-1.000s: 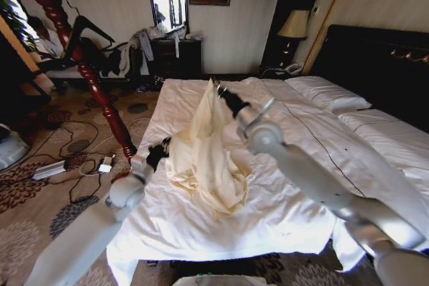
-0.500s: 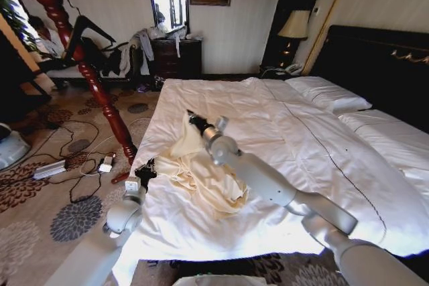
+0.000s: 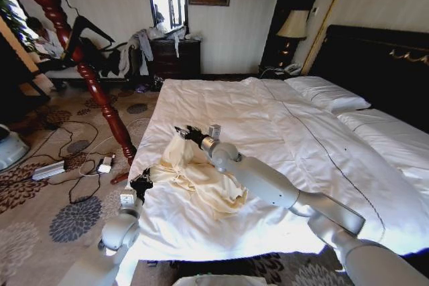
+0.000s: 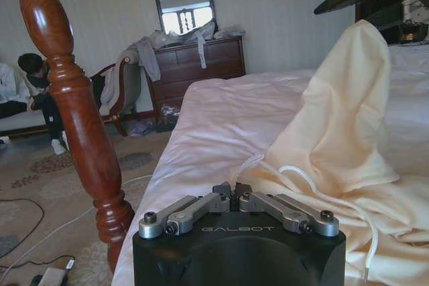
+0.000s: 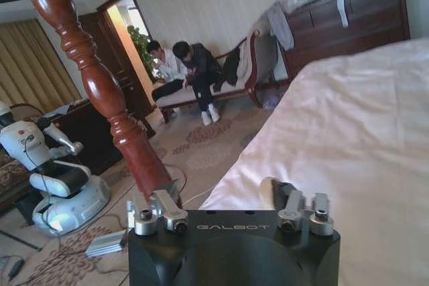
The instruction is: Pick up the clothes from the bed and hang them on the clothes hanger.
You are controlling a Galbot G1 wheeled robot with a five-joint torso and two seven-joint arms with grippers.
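The cream shirt (image 3: 198, 175) lies crumpled on the bed (image 3: 268, 118) near its left edge, with one end drawn up into a peak (image 4: 358, 51). My right gripper (image 3: 182, 131) is at that peak with its jaws apart. A fold of cream cloth (image 5: 267, 187) rests against one finger (image 5: 286, 192). My left gripper (image 3: 141, 183) is shut at the bed's left edge, its tips just short of the shirt's hem (image 4: 251, 164). A slim black clothes hanger (image 3: 94, 27) hangs on the wooden stand at the far left.
The red-brown coat stand (image 3: 87, 65) rises close to the bed's left side. Cables and a power strip (image 3: 50, 169) lie on the carpet. A dresser (image 3: 175, 55), garment-covered chairs and seated people are behind. Another robot (image 5: 47, 172) stands on the floor.
My right gripper has come down and leftward, lowering the shirt's peak from high above the bed to nearer it. My left gripper has drawn back from the shirt to the bed's edge.
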